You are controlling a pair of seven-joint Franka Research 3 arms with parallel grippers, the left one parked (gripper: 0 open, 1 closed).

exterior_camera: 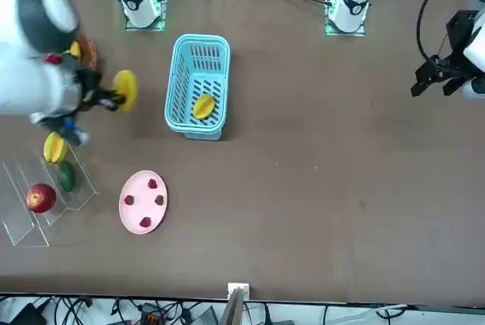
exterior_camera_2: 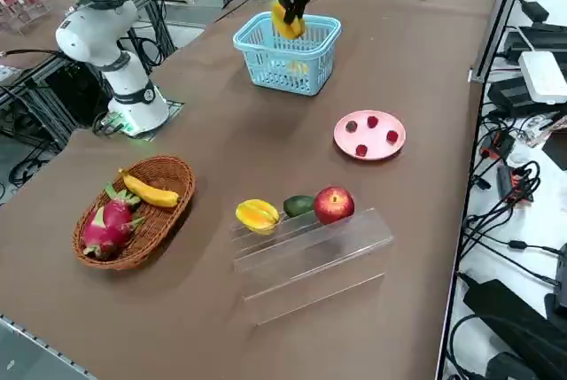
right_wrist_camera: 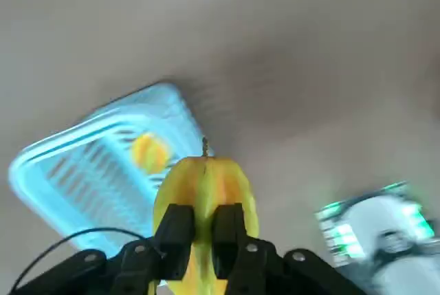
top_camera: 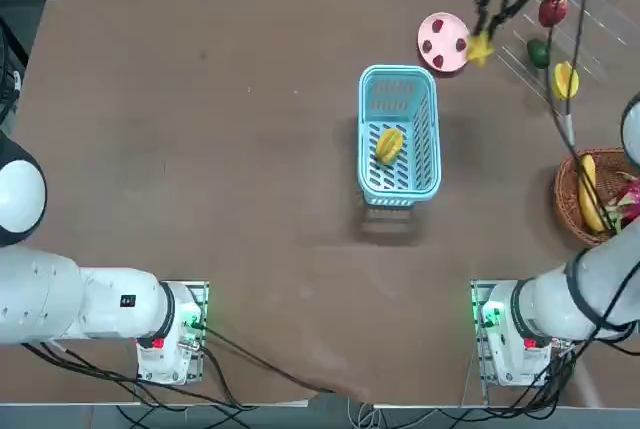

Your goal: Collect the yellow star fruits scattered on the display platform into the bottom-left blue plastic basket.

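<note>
Up there the right gripper (right_wrist_camera: 203, 230) is clamped on a star fruit (right_wrist_camera: 205, 192); it looks light, waxy and ridged, best pinched across its middle.

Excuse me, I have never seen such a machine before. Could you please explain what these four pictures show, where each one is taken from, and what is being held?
These are two robot arms at a brown table; only the right one works. The pictures come from above, from across the table, from the robot's right side, and from a camera on the working wrist. The right gripper is shut on a yellow star fruit, carried in the air. One star fruit in the basket already lies inside the blue plastic basket; another star fruit on the rack waits on the clear display platform beside a green fruit and a red apple. A pink plate and a wicker basket also stand there.
</note>
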